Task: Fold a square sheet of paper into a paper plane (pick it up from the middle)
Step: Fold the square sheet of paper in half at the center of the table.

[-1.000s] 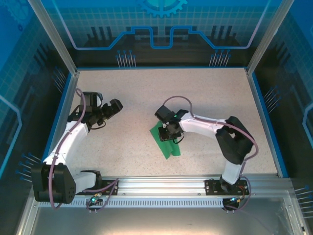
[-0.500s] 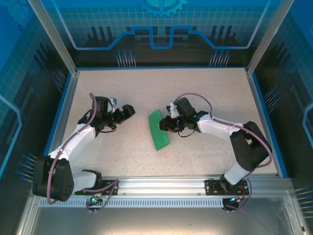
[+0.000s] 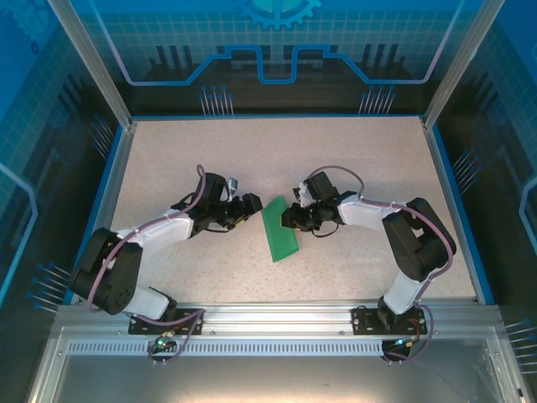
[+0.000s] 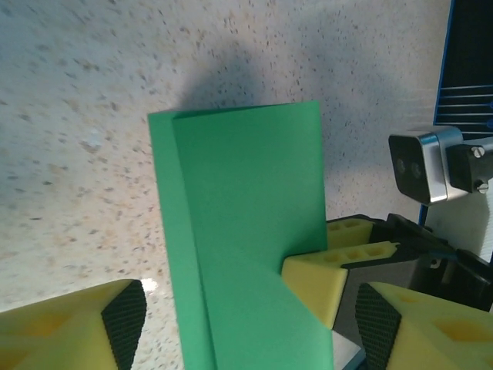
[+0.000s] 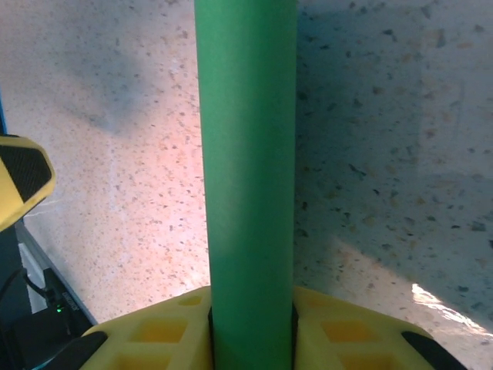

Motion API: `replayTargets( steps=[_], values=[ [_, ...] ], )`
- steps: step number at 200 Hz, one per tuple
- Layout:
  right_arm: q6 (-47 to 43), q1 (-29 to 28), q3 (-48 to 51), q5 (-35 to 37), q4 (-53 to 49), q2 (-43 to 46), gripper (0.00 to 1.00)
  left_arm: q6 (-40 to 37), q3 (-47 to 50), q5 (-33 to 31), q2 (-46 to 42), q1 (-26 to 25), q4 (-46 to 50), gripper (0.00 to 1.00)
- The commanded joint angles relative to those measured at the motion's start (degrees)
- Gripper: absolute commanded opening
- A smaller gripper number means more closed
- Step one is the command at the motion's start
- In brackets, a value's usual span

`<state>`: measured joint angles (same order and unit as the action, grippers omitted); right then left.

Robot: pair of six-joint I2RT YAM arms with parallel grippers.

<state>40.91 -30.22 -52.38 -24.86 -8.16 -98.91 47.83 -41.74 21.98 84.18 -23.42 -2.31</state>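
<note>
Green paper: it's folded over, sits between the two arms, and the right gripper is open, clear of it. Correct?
Not quite. The right gripper is shut on the green paper, clamping it from both sides, as the right wrist view shows. The rest of what you said holds.

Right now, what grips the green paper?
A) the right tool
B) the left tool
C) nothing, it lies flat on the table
A: the right tool is clamped on the green paper, while the left tool stands open near it.
</note>
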Motion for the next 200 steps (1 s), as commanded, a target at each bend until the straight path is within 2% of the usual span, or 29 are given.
replayTargets(
  steps=[1, 23, 63, 110, 143, 200],
  values=[
    [-0.82, 0.61, -0.52, 1.89, -2.97, -1.91, 0.29, 2.54, -1.57, 0.99, 3.27, -2.25, -4.15, 0.68],
    [-1.94, 0.60, -0.91, 3.46, -4.48, -2.65, 0.30, 3.57, -2.64, 0.63, 6.02, -3.73, -5.53, 0.56],
    [-1.93, 0.60, -1.50, 4.48, -5.87, -3.93, 0.33, 5.76, -4.11, 0.17, 10.79, -5.18, -7.96, 0.43],
    [-0.83, 0.58, -1.66, 4.92, -5.81, -4.25, 0.34, 4.94, -7.76, -0.58, 15.51, -6.90, -6.26, 0.29],
    [-1.07, 0.51, -1.79, 4.76, -6.54, -3.43, 0.37, 3.78, -9.36, -2.68, 18.06, -7.16, -2.99, 0.23],
    [-4.59, 0.57, -2.18, 4.47, -9.98, -0.10, 0.52, 2.45, -10.89, -3.52, 20.62, -7.10, -0.18, 0.18]
  ],
)
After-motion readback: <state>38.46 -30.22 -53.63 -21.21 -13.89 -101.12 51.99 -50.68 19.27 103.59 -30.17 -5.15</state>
